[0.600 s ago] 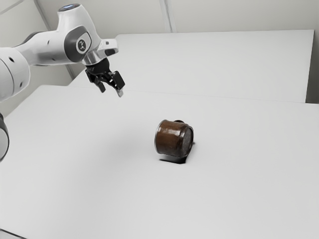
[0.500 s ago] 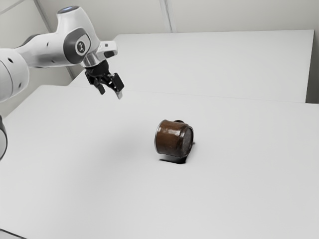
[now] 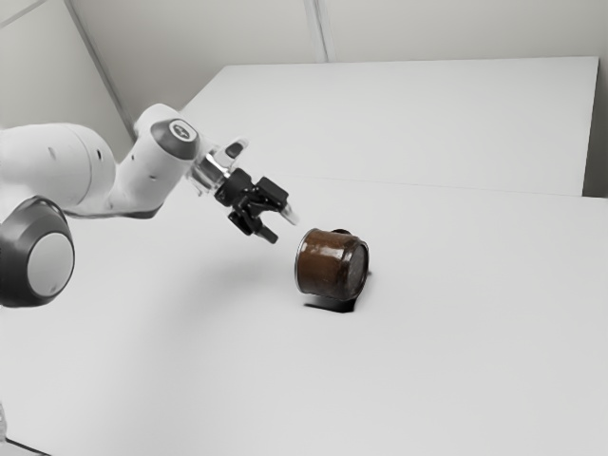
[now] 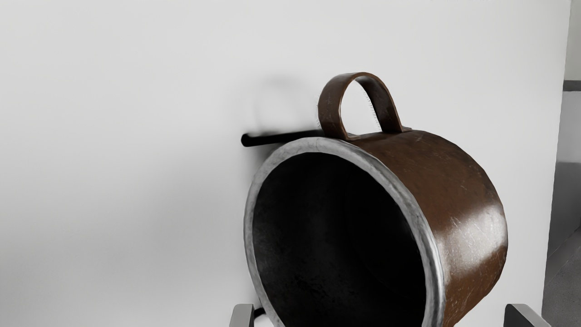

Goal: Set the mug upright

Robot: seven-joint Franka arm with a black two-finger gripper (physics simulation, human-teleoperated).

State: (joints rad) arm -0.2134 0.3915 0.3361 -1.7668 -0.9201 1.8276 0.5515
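- Mug [image 3: 328, 266] lies on its side on the white table [image 3: 456, 323], its brown body catching the light, waiting to be set upright.
- Its open mouth faces my jaws [image 3: 283, 228] and the exterior view's left; the dark base [image 3: 357, 269] is turned toward the exterior view's right.
- A pale metal rim [image 4: 317, 144] circles the mouth, with a black interior behind it.
- Brown and looped, the handle [image 4: 332, 104] juts from the side of the body, seen clearly from my wrist; the exterior view catches little of it behind the mug.
- Dark shadow [image 4: 281, 137] marks the table beside the mug, reaching out from near the rim as a narrow black bar, with softer grey shading around it.
- Near the mouth but apart from the mug, my jaws are spread wide and empty, angled down toward it in the exterior view.
- At close quarters in the wrist view, the two pale-tipped fingers [image 4: 243, 315] stand far apart, the rim showing between them; nothing is gripped.
- White with grey joints, my arm [image 3: 57, 171] reaches in over the table from the exterior view's left.
- Beyond the table rises a light wall [image 3: 190, 28], split by a vertical seam.
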